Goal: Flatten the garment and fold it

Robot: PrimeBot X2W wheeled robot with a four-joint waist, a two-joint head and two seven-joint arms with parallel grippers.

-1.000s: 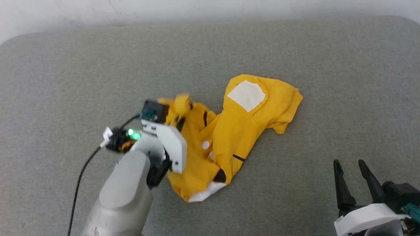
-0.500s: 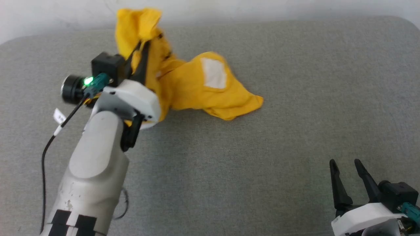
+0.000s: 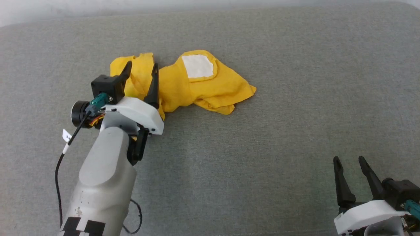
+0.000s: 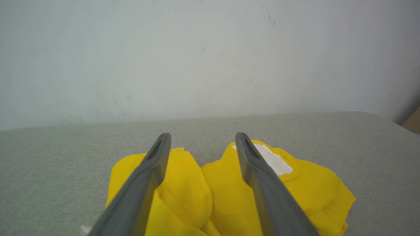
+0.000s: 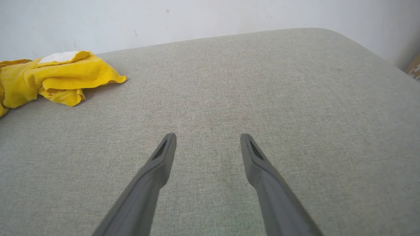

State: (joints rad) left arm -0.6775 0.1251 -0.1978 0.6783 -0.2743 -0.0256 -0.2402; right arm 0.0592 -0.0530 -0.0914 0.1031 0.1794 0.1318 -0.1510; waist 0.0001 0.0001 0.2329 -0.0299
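Garment (image 3: 197, 88) lies crumpled beneath the left gripper (image 3: 142, 64), spread wide (gripping nothing); right gripper (image 3: 348, 159) likewise spread.

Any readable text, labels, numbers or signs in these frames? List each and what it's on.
Nothing can be read.
White tag on the cable: dark marks, too small and blurred to read.
Garment: its white patch is blank, no lettering visible.
Black squares on the left forearm: a pattern, not letters.
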